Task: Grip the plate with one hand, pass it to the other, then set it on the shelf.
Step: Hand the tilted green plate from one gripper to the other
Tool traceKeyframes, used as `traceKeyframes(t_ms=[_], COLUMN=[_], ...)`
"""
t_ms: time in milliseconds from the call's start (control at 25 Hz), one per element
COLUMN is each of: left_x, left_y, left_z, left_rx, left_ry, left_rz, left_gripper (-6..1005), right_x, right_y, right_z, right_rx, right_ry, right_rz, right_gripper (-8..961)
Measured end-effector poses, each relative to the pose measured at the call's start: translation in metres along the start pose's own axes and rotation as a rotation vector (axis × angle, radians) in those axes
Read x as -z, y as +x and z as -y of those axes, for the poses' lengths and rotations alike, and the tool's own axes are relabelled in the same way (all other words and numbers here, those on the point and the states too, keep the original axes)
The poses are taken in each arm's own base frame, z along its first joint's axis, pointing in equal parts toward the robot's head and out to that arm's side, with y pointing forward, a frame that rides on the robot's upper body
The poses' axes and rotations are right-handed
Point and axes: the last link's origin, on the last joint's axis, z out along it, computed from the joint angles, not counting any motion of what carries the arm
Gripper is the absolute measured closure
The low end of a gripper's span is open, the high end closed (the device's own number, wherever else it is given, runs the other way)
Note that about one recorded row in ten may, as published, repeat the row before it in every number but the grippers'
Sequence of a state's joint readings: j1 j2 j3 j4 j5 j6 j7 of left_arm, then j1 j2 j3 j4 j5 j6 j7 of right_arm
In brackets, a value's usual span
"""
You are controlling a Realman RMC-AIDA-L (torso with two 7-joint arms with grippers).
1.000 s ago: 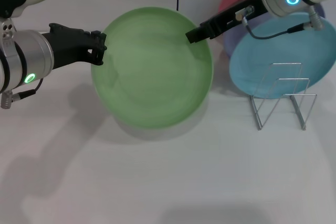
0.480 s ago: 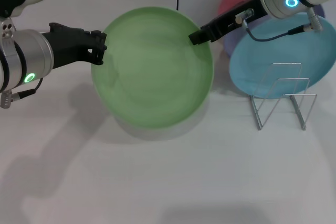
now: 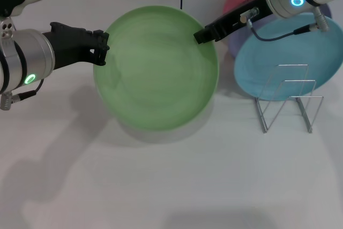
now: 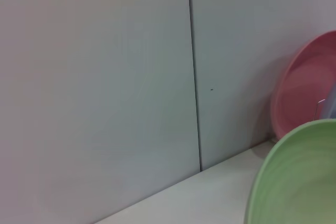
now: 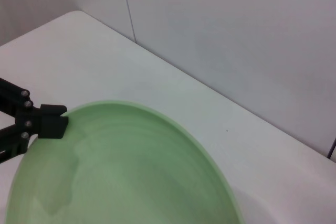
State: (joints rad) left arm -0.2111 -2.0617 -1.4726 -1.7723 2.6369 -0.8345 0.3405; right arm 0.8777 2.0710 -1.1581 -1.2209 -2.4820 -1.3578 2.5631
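Green plate (image 3: pixel 155 68) aloft, left gripper (image 3: pixel 101 49) clamped on its rim; right gripper (image 3: pixel 200 36) still part open around opposite edge

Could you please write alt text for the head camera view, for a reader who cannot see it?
A light green plate is held above a white table, the left gripper at one edge and the right gripper at the opposite edge. To the right, a wire rack stands before a blue plate.
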Motion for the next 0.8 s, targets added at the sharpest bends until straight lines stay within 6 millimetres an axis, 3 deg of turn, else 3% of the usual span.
traceKeyframes(t_ms=[520, 800], left_x=[0.0004, 0.0005], left_y=[-0.0021, -0.002], left_z=[0.0006, 0.0006], left_rx=[0.004, 0.003], left_ry=[0.002, 0.002], left_rz=[0.004, 0.004], left_gripper=[881, 876], right_x=[-0.0004, -0.0015], right_y=[-0.0002, 0.0006], right_z=[-0.0011, -0.002], right_rx=[0.012, 0.02], right_ry=[-0.002, -0.001], right_rz=[-0.004, -0.008], right_gripper=[698, 761])
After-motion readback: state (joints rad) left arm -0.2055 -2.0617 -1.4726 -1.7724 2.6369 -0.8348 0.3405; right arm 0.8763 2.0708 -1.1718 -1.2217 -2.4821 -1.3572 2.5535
